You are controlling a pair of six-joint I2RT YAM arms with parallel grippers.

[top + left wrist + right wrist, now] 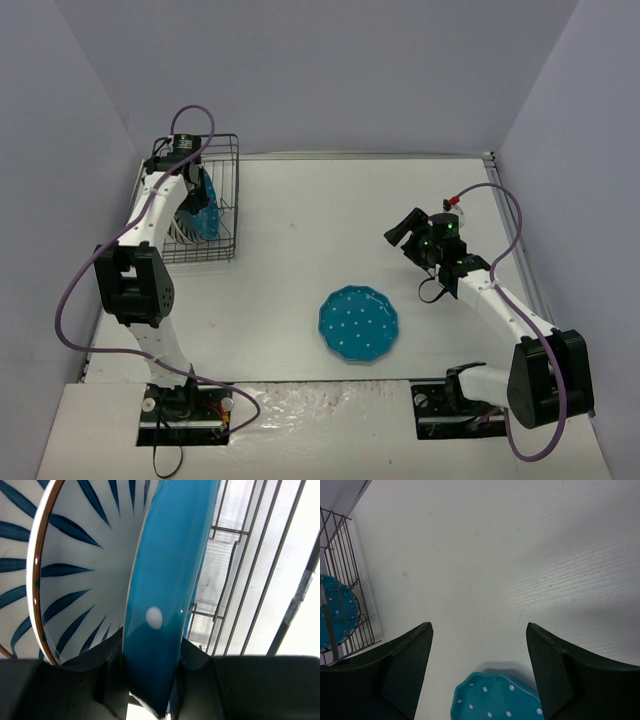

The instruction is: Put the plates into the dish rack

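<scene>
Slotting: my left gripper loosening on teal-blue dotted scalloped plate in black wire rack, far-left corner; next, probably release.

One teal dotted plate lies flat, well apart from the black wire dish rack. Second teal plate stands upright in the rack, between the jaws of my left gripper, beside two white, blue-striped plates.

Your left gripper, opening around the upright teal plate, sits hemmed in: striped plate close on one side, dish rack wires on the other. Between the rack and the flat teal plate you have open tabletop.
</scene>
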